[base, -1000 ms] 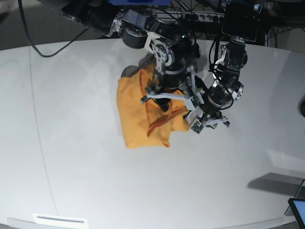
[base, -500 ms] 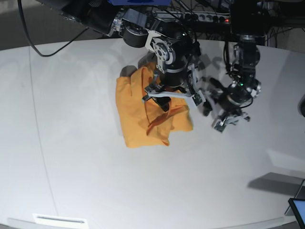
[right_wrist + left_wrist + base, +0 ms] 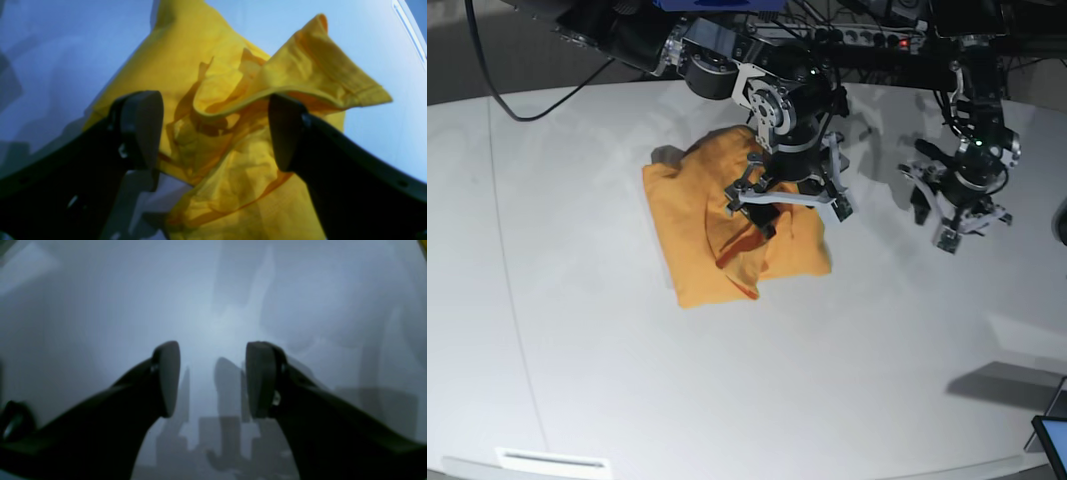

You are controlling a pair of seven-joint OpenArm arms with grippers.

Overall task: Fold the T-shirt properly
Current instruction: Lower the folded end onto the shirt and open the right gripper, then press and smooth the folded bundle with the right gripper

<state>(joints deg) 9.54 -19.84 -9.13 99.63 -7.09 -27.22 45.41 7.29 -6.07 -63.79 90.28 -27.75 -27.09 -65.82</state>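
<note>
T-shirt (image 3: 727,225) lying rumpled, partly folded, on worktop (image 3: 727,380). Right gripper (image 3: 213,131) just above it, jaws spread, pinching nothing. Left gripper (image 3: 957,215) well apart, over bare worktop, jaws spread, empty.

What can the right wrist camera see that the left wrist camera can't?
Only the right wrist view shows more than a sliver of the T-shirt, a rumpled yellow heap with one flap raised, lying beyond the open right gripper. Only the left wrist view shows the left gripper, open with nothing between its pads, over bare table and shadows. Both share two dark fingers framing the picture and the pale tabletop behind.
</note>
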